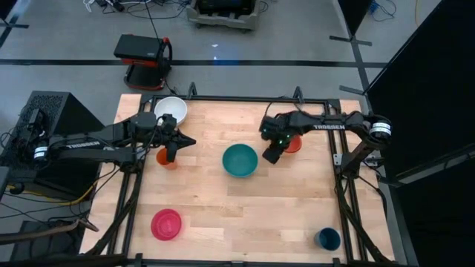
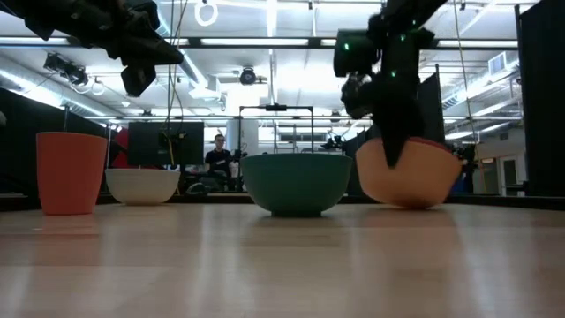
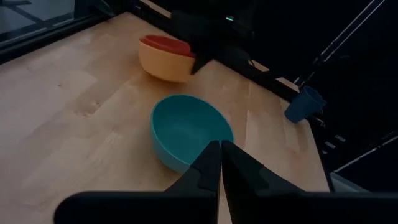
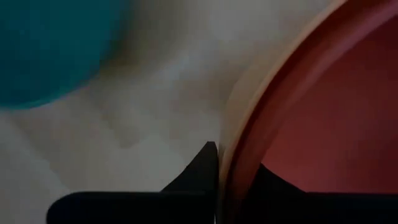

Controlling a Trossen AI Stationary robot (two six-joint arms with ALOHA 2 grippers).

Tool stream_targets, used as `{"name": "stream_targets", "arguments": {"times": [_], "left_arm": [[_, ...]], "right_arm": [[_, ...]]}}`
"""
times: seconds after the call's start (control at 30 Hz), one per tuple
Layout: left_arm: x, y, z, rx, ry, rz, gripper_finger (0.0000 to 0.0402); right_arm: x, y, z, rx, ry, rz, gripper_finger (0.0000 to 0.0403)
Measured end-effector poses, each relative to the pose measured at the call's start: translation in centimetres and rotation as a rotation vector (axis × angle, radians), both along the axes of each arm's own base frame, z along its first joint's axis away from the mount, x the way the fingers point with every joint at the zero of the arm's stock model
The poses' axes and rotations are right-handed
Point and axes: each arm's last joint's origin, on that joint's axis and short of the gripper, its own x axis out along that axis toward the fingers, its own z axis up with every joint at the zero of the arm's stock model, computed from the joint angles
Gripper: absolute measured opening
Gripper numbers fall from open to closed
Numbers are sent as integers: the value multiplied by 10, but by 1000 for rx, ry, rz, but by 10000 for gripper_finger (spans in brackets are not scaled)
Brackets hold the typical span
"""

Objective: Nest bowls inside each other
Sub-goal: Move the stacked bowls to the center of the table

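A red-orange bowl (image 1: pixel 295 141) sits nested in a light orange bowl (image 2: pixel 410 177) at the table's far right. My right gripper (image 1: pixel 272 154) is shut on their rim, on the side facing the teal bowl (image 1: pixel 240 160) at the table's middle. The white bowl (image 1: pixel 170 109) stands at the far left and the magenta-pink bowl (image 1: pixel 166 224) at the near left, both on their bases. My left gripper (image 1: pixel 185 141) hangs shut and empty above the table beside an orange cup (image 1: pixel 168 157). My right gripper pinches the rim (image 4: pixel 231 155) of the two nested bowls on the side toward the teal bowl. One finger (image 4: pixel 208 162) is outside the light orange wall, the other inside the red-orange bowl. The fingers point down from above. The pair looks slightly tilted; I cannot tell whether its base is on the table.
A dark blue cup (image 1: pixel 327 238) stands at the near right corner. A black frame (image 1: pixel 237 99) runs along the table's edges. Bare wood lies between the teal bowl and the near edge. A person (image 2: pixel 218 159) sits far back in the room.
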Motion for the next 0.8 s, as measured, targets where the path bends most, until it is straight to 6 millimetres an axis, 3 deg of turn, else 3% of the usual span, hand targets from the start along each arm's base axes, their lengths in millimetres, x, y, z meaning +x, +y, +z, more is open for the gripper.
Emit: {"name": "stream_targets", "arguments": {"times": [0.2, 0.43, 0.53, 0.8], "left_arm": [[0, 0, 0, 7, 0, -1, 0], [0, 0, 0, 6, 0, 0, 0], [0, 0, 0, 6, -1, 0, 0], [0, 0, 0, 5, -1, 0, 0]], "right_arm": [[6, 37, 3, 8, 15, 81, 1], [18, 68, -17, 33, 41, 149, 0], [25, 74, -24, 45, 55, 168, 2], [44, 79, -18, 61, 10, 191, 1]]}}
